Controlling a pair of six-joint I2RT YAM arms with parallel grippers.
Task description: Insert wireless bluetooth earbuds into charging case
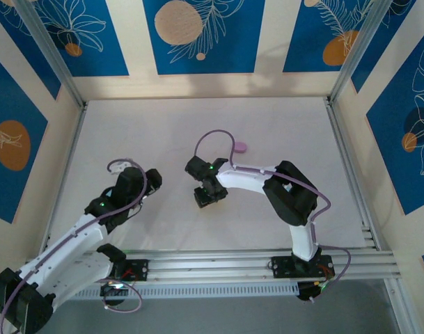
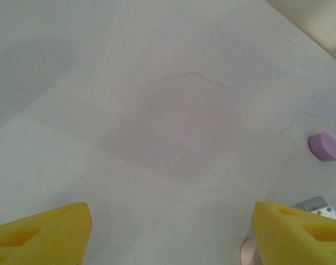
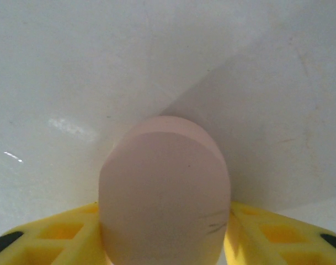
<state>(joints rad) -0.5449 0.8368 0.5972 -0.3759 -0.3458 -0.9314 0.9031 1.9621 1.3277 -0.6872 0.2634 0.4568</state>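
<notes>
The right arm reached to about the middle of the table (image 1: pixel 163 125). Its right fingers (image 3: pixel 63 237) were clenched on a pale pink charging case (image 3: pixel 165 187), one yellow finger pressed against each side of the oval. The case sat with a smooth, rounded face toward the wrist camera, marked by one small dark scuff. I could not make out a seam or say whether the lid was open.

A second case, the purple case (image 1: pixel 239 147), lay alone on the table at roughly one o'clock from that hand, well apart from it. The left fingers (image 2: pixel 46 234) hung at about nine o'clock from the right hand. They were released and spread wide over bare table, with nothing between them. Where the wireless bluetooth earbuds lay I could not tell; they may have been too small to pick out.

The pink case looked to me like hard, glossy plastic: light, stiff and rather slippery. With its curved flanks, a squeeze placed too high or off centre might send it shooting out from between the fingers. The hold across the narrow width, near the middle, seemed the sensible one.

I judged the earbuds would be feather-light and apt to roll or flick away. They would want a gentle pinch across the body with the very fingertips. The other hand would need to steady the case while each one was lowered into its socket.
</notes>
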